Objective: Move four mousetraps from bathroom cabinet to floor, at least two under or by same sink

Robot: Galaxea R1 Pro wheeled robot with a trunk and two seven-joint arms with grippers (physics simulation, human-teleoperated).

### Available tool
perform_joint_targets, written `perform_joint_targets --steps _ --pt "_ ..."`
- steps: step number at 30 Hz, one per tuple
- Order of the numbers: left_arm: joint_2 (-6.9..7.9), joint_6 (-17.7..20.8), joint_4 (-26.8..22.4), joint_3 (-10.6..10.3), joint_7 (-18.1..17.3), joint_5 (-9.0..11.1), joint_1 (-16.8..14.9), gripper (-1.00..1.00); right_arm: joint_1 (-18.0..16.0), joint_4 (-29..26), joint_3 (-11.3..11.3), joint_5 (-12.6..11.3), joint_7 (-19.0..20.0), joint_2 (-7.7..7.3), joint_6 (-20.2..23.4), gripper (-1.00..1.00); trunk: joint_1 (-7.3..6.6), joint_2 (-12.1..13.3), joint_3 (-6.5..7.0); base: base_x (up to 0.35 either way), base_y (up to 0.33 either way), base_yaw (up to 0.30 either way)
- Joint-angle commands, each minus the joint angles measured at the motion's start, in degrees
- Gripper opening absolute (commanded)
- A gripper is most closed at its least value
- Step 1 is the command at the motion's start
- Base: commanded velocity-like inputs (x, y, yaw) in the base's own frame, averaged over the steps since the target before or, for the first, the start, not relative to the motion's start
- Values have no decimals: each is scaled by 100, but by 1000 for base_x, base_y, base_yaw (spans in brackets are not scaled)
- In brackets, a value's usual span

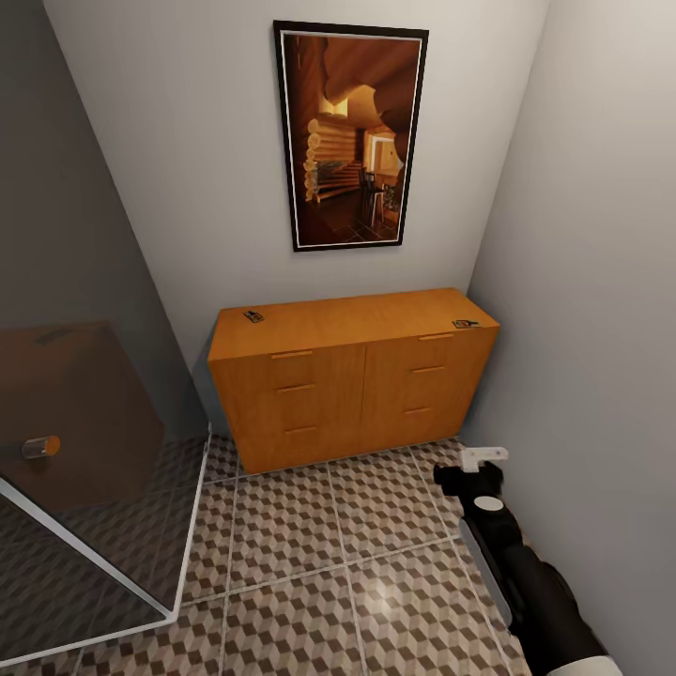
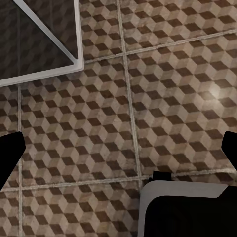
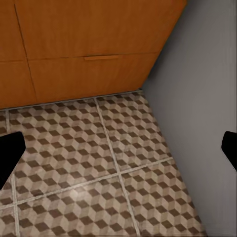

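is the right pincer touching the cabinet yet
Apart. The head view shows the right pincer low by the wall, with patterned floor between it and the cabinet; its wrist view also shows bare tiles before the cabinet front.

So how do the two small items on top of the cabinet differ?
The left item lies near the cabinet's back left corner, away from the front edge; the right item sits at the far right end, close to the front edge. The left one shows a paler tan patch, the right one looks darker. Both are small, flat and too small to identify surely.
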Motion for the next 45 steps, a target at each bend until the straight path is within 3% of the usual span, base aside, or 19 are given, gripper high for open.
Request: perform_joint_targets --steps 1,11,23,27,33,45 --pt "-3 -27 20 -50 15 32 -9 100 -10 -43 19 -21 -65 -9 86 100 3 -11 -11 0 0 0" --pt "-3 -24 20 -50 15 33 -9 100 -24 -517 19 -9 -134 -36 385 100 3 -11 -11 0 0 0" --pt "4 -29 28 -50 9 33 -9 100 -119 -1286 9 -7 -140 -38 1223 100 3 -11 -11 0 0 0" --pt "10 -29 28 -50 8 31 -9 100 -341 -1346 8 -10 -141 -34 1377 100 3 -11 -11 0 0 0" --pt "14 -29 29 -50 7 30 -9 100 -885 -1376 6 -15 -135 -23 1989 100 3 -11 -11 0 0 0" --pt "1 -29 29 -50 6 32 -9 100 -1958 -1314 -1 -31 -140 2 2529 100 3 -11 -11 0 0 0"
